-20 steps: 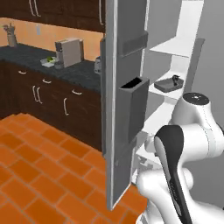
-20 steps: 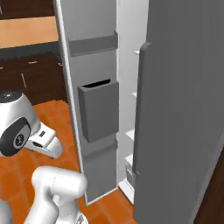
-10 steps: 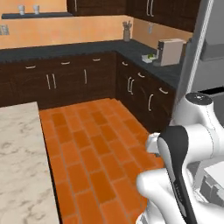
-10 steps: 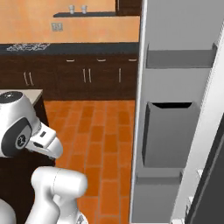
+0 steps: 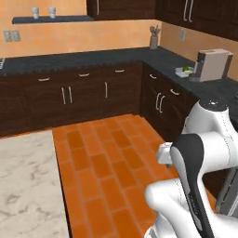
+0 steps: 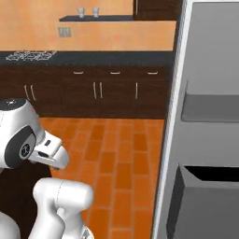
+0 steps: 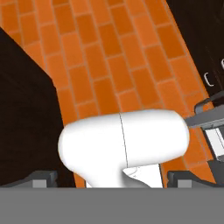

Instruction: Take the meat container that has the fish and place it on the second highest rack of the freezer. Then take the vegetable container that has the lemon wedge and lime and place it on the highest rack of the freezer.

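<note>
1. In the hand view the gripper (image 7: 112, 180) points down at the orange brick floor (image 7: 109, 57). Its two dark finger tips (image 7: 41, 178) stand far apart at the bottom corners, and nothing sits between them.
2. Dark cabinet fronts close in on the left of that view, and more dark fronts with small pale handles (image 7: 209, 79) run along the right.
3. In the left base view the white arm (image 5: 204, 153) is folded in the lower right, above the same floor.
4. A marble-topped island counter (image 5: 28, 186) fills the lower left of that view, just beside the floor.
5. Beyond the floor, dark lower cabinets (image 5: 79, 95) run under a black countertop (image 5: 93, 58) that turns a corner to the right.
6. On the right run of that countertop stand a beige coffee machine (image 5: 211, 65) and, just beside it, a white container with something green in it (image 5: 185, 71); what it holds is too small to tell.
7. A utensil holder (image 5: 153, 39) stands in the countertop's corner, and two cups (image 5: 42, 12) rest on a wall shelf.
8. In the right base view the open freezer door (image 6: 205, 140) fills the right side, with a grey door shelf (image 6: 210, 107) above a dark door bin (image 6: 205, 196).
9. A stovetop (image 6: 30, 55) lies on the far counter at the left.
</note>
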